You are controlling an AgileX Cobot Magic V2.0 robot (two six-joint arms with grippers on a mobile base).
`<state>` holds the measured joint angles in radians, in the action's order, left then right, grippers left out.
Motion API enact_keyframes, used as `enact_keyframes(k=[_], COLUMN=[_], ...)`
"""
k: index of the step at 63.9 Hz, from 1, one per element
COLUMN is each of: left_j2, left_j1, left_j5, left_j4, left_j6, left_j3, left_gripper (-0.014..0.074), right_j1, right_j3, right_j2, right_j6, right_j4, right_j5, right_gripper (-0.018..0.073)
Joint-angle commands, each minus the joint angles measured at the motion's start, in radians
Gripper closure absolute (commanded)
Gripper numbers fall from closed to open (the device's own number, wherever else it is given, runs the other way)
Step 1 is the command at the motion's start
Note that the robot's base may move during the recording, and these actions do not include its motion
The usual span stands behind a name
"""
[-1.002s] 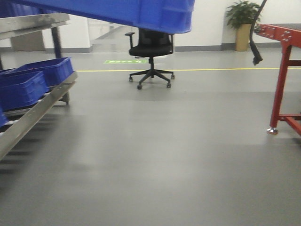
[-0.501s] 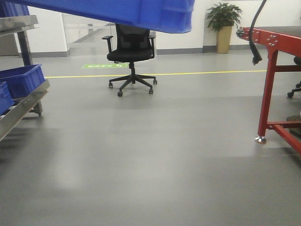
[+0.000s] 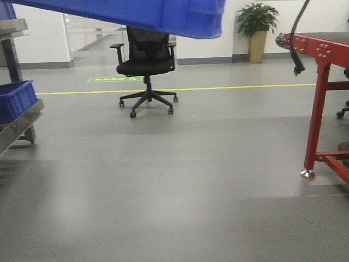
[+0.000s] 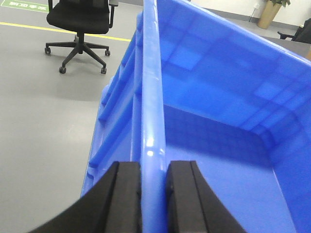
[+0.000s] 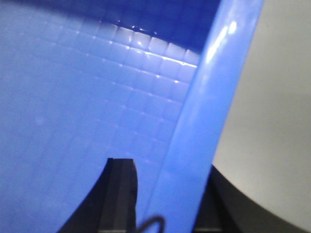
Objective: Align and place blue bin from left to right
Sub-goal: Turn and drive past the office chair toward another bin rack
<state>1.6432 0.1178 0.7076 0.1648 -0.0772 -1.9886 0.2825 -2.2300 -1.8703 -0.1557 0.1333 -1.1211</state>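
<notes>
On rims of raised blue bin [image 3: 136, 13], left end effector [image 4: 154, 171] clamped, right end effector [image 5: 170, 182] clamped

L fingers [image 4: 127, 199] on bin rim [image 4: 151, 97]

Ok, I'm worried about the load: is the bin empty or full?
Empty, as far as shown: the left wrist view looks into the bin and sees only bare floor and walls. Part of the inside is out of frame.
</notes>
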Motion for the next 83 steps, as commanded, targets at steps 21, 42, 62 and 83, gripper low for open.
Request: enact_keyframes(k=[21, 42, 62, 83], left_j2=[-0.031, -0.031, -0.031, -0.031], left_j1=[0.019, 0.019, 0.019, 0.019], left_j5=[-0.099, -0.099, -0.099, -0.099], left_j4=[0.083, 0.083, 0.083, 0.083], left_j6=[-0.006, -0.006, -0.006, -0.006], left_j3=[-0.021, -0.021, -0.021, -0.021], left_gripper=[0.0707, 0.0707, 0.0707, 0.0707], right_j1=[0.014, 0.014, 0.014, 0.014], right_j3=[-0.014, -0.014, -0.014, -0.014], right_j2=[0.017, 0.017, 0.017, 0.017], right_j6=[-0.011, -0.011, -0.011, -0.011], right_j4=[0.065, 0.065, 0.065, 0.065], right_j5=[0.105, 0.105, 0.105, 0.105], right_gripper=[0.0721, 0.0721, 0.0721, 0.0721])
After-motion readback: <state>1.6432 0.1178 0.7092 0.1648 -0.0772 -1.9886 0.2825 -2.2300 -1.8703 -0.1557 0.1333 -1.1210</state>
